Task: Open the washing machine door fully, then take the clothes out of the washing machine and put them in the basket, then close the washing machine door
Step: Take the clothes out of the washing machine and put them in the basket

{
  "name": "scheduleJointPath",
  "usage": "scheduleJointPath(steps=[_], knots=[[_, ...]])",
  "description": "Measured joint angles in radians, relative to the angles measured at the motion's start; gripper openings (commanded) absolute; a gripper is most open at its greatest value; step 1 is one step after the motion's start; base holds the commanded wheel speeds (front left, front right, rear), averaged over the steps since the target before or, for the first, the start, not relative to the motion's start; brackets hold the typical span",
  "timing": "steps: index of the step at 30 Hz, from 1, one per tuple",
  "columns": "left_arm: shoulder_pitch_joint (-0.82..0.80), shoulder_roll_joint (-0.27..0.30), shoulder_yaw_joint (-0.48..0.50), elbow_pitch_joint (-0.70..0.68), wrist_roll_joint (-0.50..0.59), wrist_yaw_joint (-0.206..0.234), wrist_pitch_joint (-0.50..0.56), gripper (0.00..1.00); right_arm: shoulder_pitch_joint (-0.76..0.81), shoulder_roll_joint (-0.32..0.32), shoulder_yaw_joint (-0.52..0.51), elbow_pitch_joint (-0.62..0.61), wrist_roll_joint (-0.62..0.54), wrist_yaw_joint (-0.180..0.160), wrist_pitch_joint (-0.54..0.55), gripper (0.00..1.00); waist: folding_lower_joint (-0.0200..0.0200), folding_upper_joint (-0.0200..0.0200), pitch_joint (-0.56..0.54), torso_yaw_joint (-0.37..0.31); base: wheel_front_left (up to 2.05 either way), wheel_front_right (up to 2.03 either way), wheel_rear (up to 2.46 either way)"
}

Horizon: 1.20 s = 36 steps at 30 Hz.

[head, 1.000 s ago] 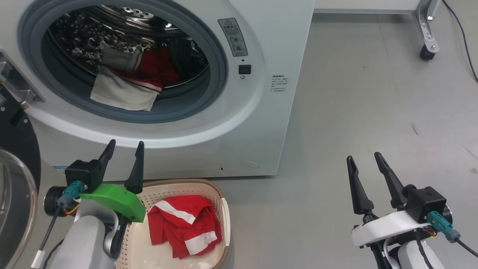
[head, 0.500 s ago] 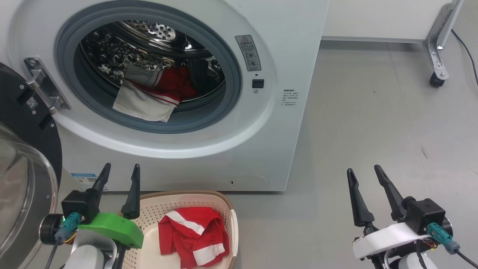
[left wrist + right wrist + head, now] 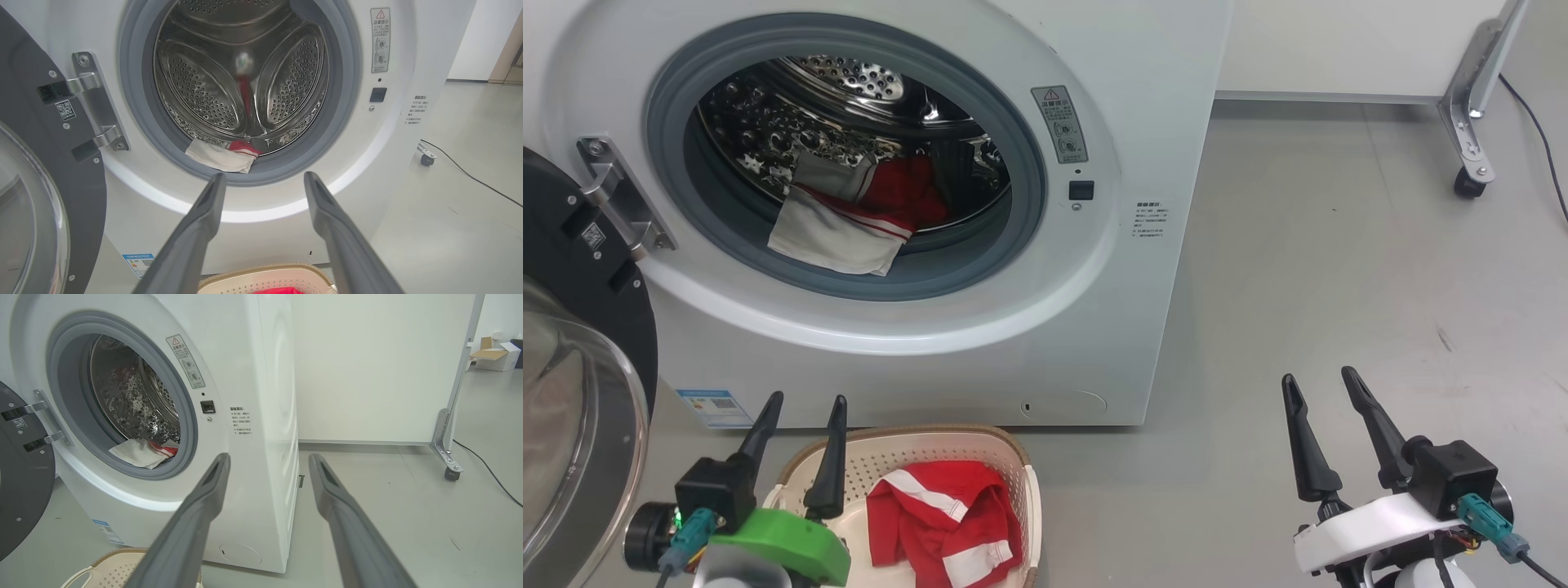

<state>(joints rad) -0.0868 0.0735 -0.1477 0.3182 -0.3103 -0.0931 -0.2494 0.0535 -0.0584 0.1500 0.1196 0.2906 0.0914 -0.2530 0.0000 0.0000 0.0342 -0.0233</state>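
Before the washing machine (image 3: 1143, 122), the view newly raised toward its drum (image 3: 849, 82), left gripper (image 3: 807, 398) and right gripper (image 3: 1316, 376) show fingers wide, empty: one red garment (image 3: 943, 514) lies in the basket (image 3: 980, 433), more clothes (image 3: 837, 237) wait inside.

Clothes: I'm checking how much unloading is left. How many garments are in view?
2. One red-and-white garment lies at the washing machine mouth, draped over the grey ring; a second garment lies in the basket. More may be hidden in the drum.
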Motion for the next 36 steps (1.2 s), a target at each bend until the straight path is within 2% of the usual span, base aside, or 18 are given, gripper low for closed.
scheduleJointPath(steps=[36], knots=[[0.081,-0.016,-0.004,-0.097,0.03,0.0,0.0,1.0,0.017,-0.002,0.006,-0.006,-0.002,0.004,0.0,1.0,0.0,0.0,0.002,-0.025,0.0,0.0,0.0]])
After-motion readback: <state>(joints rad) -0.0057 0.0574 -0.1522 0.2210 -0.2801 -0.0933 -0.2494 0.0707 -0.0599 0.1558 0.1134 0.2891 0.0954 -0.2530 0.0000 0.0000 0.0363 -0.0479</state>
